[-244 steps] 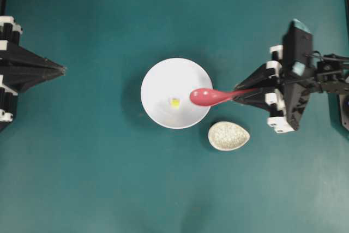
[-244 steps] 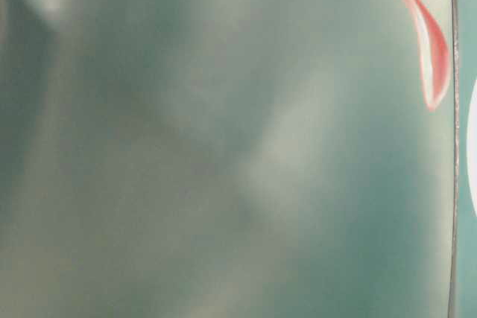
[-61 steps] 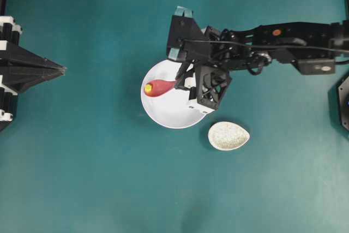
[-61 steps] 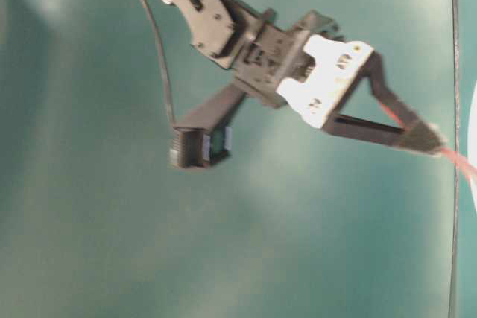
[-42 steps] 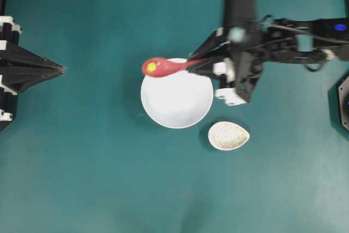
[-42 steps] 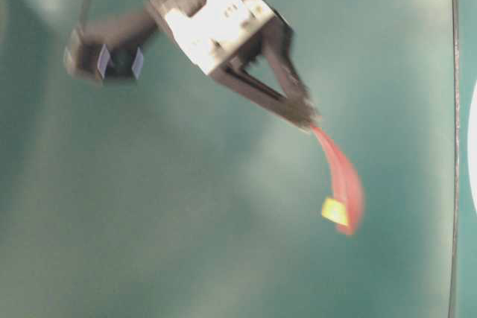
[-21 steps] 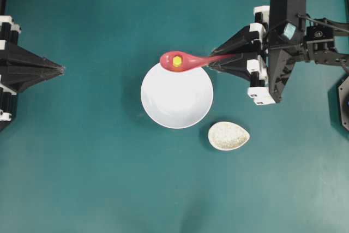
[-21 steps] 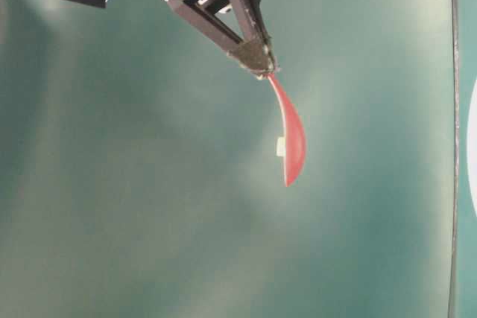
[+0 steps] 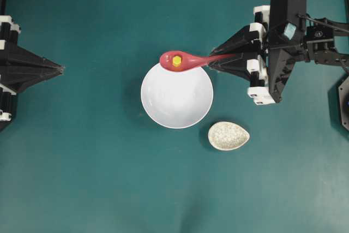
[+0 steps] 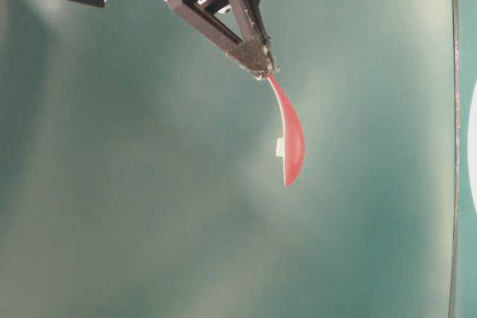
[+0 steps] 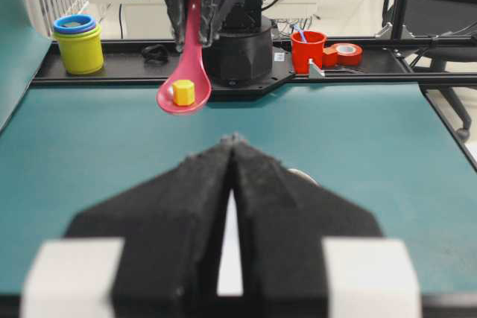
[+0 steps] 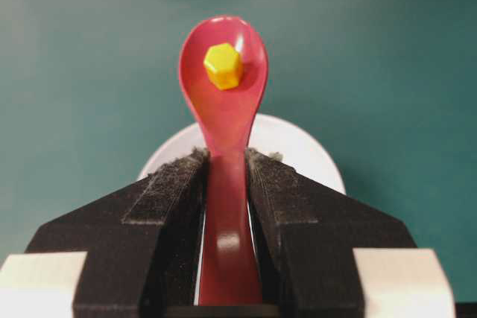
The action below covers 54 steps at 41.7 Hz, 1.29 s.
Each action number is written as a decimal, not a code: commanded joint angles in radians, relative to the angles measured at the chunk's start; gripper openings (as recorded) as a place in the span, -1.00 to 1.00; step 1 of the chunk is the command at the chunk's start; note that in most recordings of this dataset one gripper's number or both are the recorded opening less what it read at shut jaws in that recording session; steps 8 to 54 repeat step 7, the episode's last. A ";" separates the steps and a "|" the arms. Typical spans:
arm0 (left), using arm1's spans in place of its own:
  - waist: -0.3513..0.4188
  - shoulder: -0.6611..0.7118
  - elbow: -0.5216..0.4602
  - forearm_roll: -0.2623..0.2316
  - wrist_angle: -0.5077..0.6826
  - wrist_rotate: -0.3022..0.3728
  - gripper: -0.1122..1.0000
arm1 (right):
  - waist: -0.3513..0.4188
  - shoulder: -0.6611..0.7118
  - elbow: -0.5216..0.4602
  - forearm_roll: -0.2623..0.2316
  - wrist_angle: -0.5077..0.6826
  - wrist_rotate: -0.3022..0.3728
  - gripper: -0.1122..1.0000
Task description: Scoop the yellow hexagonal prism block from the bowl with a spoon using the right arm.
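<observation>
Above bowl [image 9: 176, 102] rim, far side: spoon [image 9: 185, 60] scoop, yellow hexagonal prism block [image 9: 176, 61] seated inside.
Spoon axis: level, handle toward right tool [image 9: 214, 61].
Right tool: clamped on handle.
Left tool [image 11: 232, 141]: together, idle, well apart.

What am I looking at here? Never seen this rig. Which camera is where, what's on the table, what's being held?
It is a two-armed robot at a teal table. Four cameras record it: one overhead, one near table level, and one on each wrist looking along that arm's hand.

On the table stand a large glossy white round bowl and, beside it, a small speckled cream teardrop-shaped dish.

The right hand, reaching in from the right of the overhead picture, is shut on the handle of a glossy red-pink soup spoon. A tiny yellow hexagonal block sits in the spoon's scoop, held up above the bowl's far rim. The bowl looks empty.

The left hand, parked at the left edge, is shut and holds nothing.
</observation>
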 commanded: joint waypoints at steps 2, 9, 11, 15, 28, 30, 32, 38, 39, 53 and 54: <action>0.002 0.008 -0.018 0.003 -0.009 0.000 -0.80 | 0.002 -0.014 -0.011 -0.002 -0.011 -0.002 -0.38; 0.002 0.006 -0.020 0.003 -0.009 0.000 -0.80 | 0.000 -0.014 -0.012 -0.002 -0.008 -0.003 -0.38; 0.002 0.006 -0.020 0.003 -0.009 0.000 -0.80 | 0.000 -0.014 -0.012 -0.002 -0.008 -0.003 -0.38; 0.002 0.006 -0.020 0.003 -0.009 0.000 -0.80 | 0.000 -0.014 -0.012 -0.002 -0.008 -0.003 -0.38; 0.002 0.006 -0.020 0.003 -0.009 0.000 -0.80 | 0.000 -0.014 -0.012 -0.002 -0.008 -0.003 -0.38; 0.002 0.006 -0.020 0.003 -0.009 0.000 -0.80 | 0.000 -0.014 -0.012 -0.002 -0.008 -0.003 -0.38; 0.002 0.006 -0.020 0.003 -0.009 0.000 -0.80 | 0.000 -0.014 -0.012 -0.002 -0.008 -0.003 -0.38; 0.002 0.006 -0.020 0.003 -0.009 0.000 -0.80 | 0.000 -0.014 -0.012 -0.002 -0.008 -0.003 -0.38; 0.002 0.006 -0.020 0.003 -0.009 0.000 -0.80 | 0.000 -0.014 -0.012 -0.002 -0.008 -0.003 -0.38; 0.002 0.006 -0.020 0.003 -0.009 0.000 -0.80 | 0.000 -0.014 -0.012 -0.002 -0.008 -0.003 -0.38; 0.002 0.006 -0.020 0.003 -0.009 0.000 -0.80 | 0.000 -0.014 -0.012 -0.002 -0.008 -0.003 -0.38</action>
